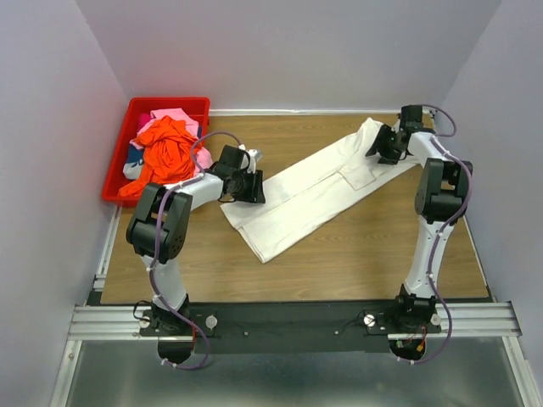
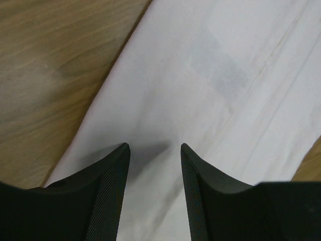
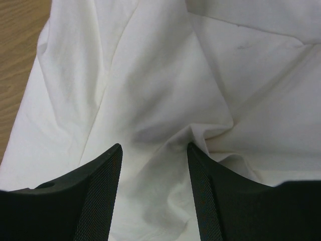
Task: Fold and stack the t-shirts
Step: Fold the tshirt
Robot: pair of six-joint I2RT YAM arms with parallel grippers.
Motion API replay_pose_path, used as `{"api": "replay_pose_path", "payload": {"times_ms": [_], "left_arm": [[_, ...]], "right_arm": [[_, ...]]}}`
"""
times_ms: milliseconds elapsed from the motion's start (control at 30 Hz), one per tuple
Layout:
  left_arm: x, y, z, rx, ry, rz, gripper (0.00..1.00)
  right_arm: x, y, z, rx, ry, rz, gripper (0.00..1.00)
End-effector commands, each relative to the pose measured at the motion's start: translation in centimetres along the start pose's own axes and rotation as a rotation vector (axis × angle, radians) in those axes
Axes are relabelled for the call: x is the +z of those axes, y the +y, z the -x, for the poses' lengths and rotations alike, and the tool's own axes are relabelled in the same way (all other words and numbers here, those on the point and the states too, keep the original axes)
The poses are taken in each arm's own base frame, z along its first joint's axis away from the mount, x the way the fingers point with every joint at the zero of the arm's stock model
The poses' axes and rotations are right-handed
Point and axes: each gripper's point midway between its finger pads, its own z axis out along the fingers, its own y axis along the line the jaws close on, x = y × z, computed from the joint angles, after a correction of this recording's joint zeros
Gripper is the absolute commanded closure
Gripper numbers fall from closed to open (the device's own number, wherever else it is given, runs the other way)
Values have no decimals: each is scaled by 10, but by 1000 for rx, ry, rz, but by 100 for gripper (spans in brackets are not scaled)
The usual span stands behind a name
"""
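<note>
Wooden table [image 1: 382, 246] holds white t-shirt [image 1: 305, 195] beneath right pincer [image 3: 153, 145].

The white shirt [image 1: 314, 191] was soft, matt cloth, faintly creased. The table [image 1: 382, 246] was smooth grained wood, the bin [image 1: 170, 103] glossy red plastic.

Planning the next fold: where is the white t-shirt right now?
In the top view the white t-shirt lies diagonally across the table, left gripper over its left end, right gripper over its far-right end.
</note>
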Motion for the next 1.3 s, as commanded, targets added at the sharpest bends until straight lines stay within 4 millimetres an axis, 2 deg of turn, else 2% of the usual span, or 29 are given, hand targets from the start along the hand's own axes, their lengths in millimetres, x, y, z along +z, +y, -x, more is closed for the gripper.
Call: {"api": "replay_pose_path", "payload": {"times_ms": [0, 33, 67, 133, 200, 233, 267, 300, 400, 433, 500, 533, 600, 800, 867, 967, 1000, 1100, 1133, 1200, 1233, 1267], "left_arm": [[-4, -3, -80, -84, 208, 24, 46], [-5, -6, -94, -92, 232, 13, 46], [-6, -18, -98, -92, 234, -21, 46], [-7, -31, -117, -84, 268, -49, 46], [-10, -42, -129, -86, 287, -79, 46], [-11, -50, -134, -78, 299, -95, 46], [-12, -55, -137, -71, 302, -111, 46], [-15, -63, -143, -73, 320, -150, 46], [-19, -86, -152, -46, 347, -247, 46], [-19, -91, -155, -35, 353, -263, 46], [-19, -103, -157, -18, 358, -307, 46], [-20, -111, -162, -8, 376, -335, 46], [-19, -120, -166, -1, 389, -363, 46], [-23, -131, -162, 10, 372, -377, 46], [-24, -131, -154, 14, 352, -355, 46], [-31, -126, -138, 34, 311, -276, 46], [-36, -120, -132, 39, 291, -226, 46], [-49, -118, -115, 47, 237, -167, 46], [-56, -117, -104, 57, 192, -138, 46], [-69, -114, -95, 60, 150, -93, 46], [-73, -111, -94, 59, 139, -76, 46], [-77, -109, -94, 58, 132, -60, 46]], "right_arm": [[41, 2, -30, -7, 88, -16, 38], [45, 13, -32, -25, 91, -8, 37], [54, 14, -40, -31, 110, -17, 37], [60, 31, -38, -45, 106, 1, 36], [73, 50, -52, -62, 129, 14, 36], [75, 60, -47, -72, 116, 27, 36], [83, 63, -53, -72, 131, 30, 35], [87, 76, -60, -81, 139, 43, 35], [100, 97, -64, -89, 142, 77, 34], [103, 111, -68, -94, 144, 94, 34], [104, 129, -63, -102, 127, 124, 34], [112, 136, -73, -104, 143, 131, 34], [114, 150, -74, -104, 138, 153, 34], [113, 171, -80, -123, 143, 190, 32], [108, 176, -78, -142, 136, 207, 30], [90, 189, -64, -183, 103, 242, 29], [76, 197, -52, -198, 73, 259, 28], [49, 211, -34, -251, 22, 288, 25], [29, 220, -21, -268, -18, 308, 25], [11, 224, -17, -289, -33, 319, 25], [-16, 234, -5, -305, -74, 340, 25], [-27, 236, -4, -312, -83, 347, 25]]}}
